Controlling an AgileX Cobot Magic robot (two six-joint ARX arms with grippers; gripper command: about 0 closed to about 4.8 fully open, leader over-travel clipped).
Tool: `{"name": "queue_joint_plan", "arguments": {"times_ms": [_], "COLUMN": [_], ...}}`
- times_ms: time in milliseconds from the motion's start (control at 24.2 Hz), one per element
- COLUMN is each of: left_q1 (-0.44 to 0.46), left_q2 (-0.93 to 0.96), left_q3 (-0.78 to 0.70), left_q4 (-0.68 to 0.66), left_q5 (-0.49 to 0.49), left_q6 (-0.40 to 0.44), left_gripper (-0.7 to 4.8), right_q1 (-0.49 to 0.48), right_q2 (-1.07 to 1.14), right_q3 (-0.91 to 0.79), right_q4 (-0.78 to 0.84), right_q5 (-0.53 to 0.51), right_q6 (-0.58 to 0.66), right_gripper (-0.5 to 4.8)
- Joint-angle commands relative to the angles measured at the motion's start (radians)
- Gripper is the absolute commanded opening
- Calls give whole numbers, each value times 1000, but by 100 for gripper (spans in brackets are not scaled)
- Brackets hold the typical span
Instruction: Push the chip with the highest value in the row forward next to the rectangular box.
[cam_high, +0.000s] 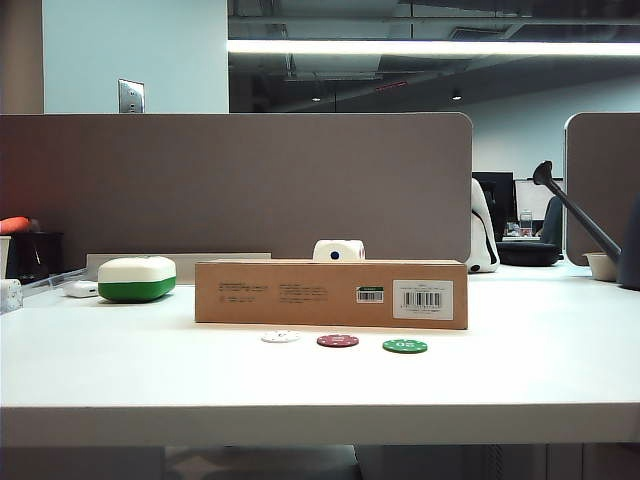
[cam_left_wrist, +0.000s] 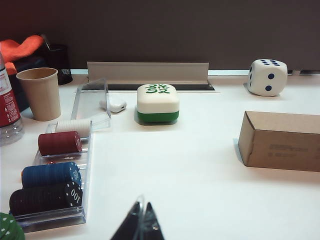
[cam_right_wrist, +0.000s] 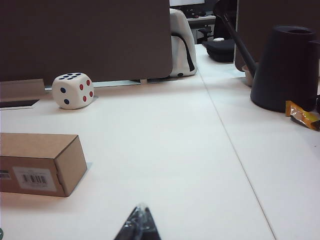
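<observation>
Three chips lie in a row in front of the rectangular box (cam_high: 331, 293): a white one (cam_high: 280, 337), a dark red one (cam_high: 337, 341) and the green chip (cam_high: 404, 346) with a white number, at the right end. A narrow gap of table separates the green chip from the box. Neither arm shows in the exterior view. My left gripper (cam_left_wrist: 141, 212) is shut and empty, well above bare table, with the box's end (cam_left_wrist: 280, 140) ahead and to one side. My right gripper (cam_right_wrist: 141, 212) is also shut and empty, near the box's barcode end (cam_right_wrist: 40, 162).
A white-and-green rounded case (cam_high: 137, 278) sits left of the box, with a large dice (cam_high: 338, 250) behind it. A clear tray of stacked chips (cam_left_wrist: 55, 175) and a paper cup (cam_left_wrist: 40, 92) lie near my left gripper. A black watering can (cam_right_wrist: 287, 67) stands at the far right.
</observation>
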Motion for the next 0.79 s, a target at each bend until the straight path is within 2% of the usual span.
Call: {"name": "queue_joint_plan", "arguments": {"times_ms": [41, 331, 786], "left_q1": [2, -37, -288], "left_q2": [0, 1, 134], "left_q3": [4, 4, 4], "left_q4": [8, 9, 9], "left_q5": [-2, -3, -3], "left_q6": [-3, -3, -3], "left_gripper": [-5, -5, -5], "right_q1": [1, 1, 1], "right_q2": [-1, -1, 0], "right_q3": [-5, -5, -5], "right_q4": [21, 21, 21], "right_q5": [2, 2, 2], "right_q6": [-3, -3, -3], "right_gripper": [-9, -9, -9]}}
